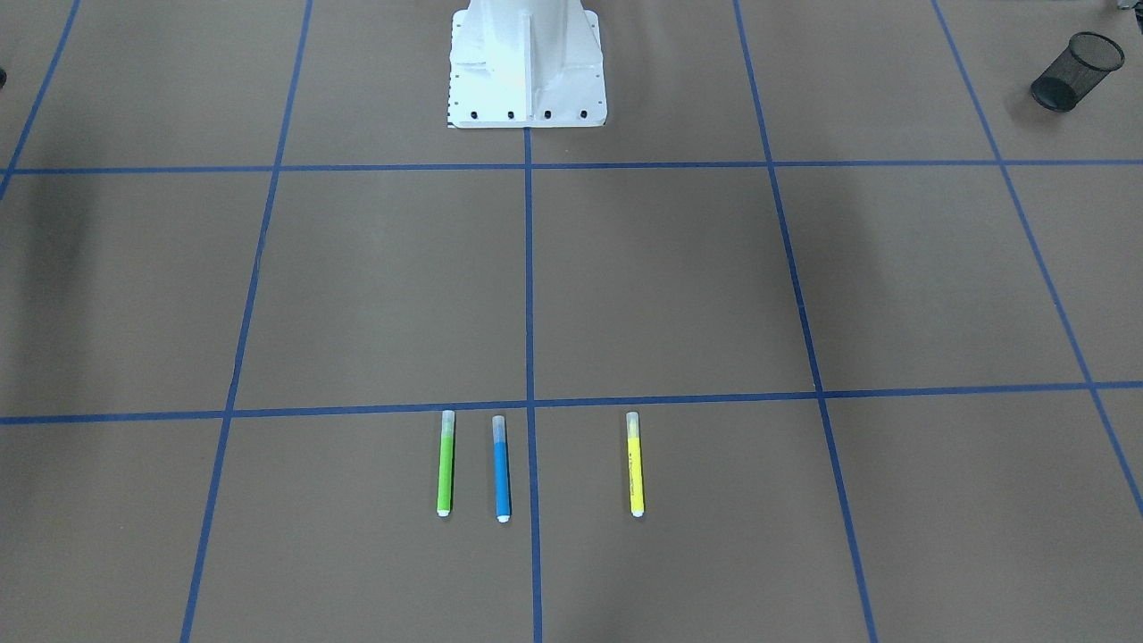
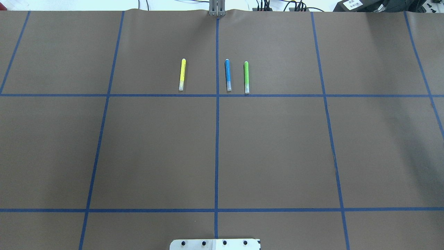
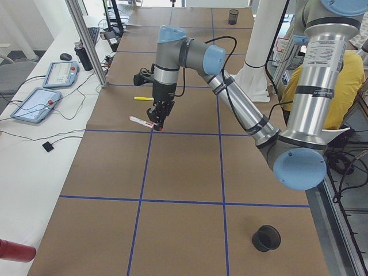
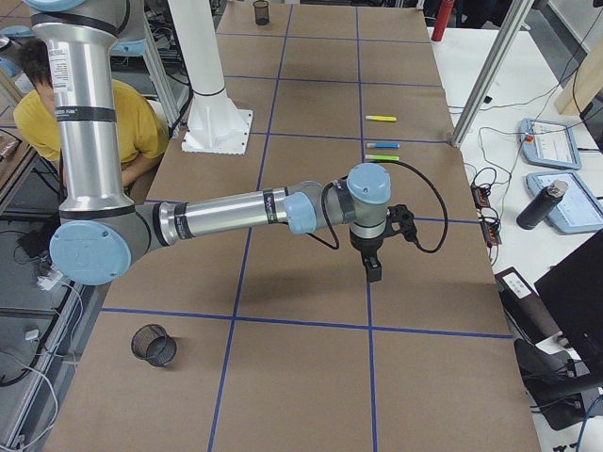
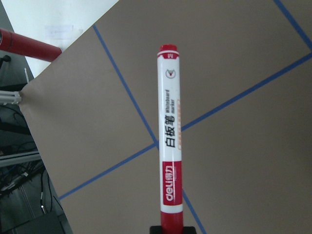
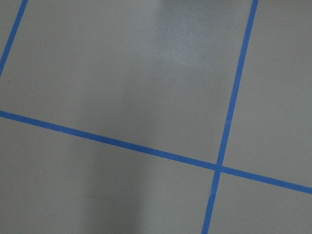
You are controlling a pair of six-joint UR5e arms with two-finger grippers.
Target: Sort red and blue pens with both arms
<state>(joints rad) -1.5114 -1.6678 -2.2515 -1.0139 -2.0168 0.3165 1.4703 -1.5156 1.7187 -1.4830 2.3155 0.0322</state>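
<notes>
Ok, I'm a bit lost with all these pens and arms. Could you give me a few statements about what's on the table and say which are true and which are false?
1. The left gripper holds the red marker. True.
2. The blue pen lies between the green pen and the yellow pen. True.
3. The three slim pens lie crossed in a heap. False: they lie apart, side by side, on the table.
4. The right gripper holds the blue pen. False: the blue pen lies on the table, and that gripper hangs over bare paper away from it.
5. Pens stick out of the black mesh cup. False: nothing sticks out of it.
</notes>
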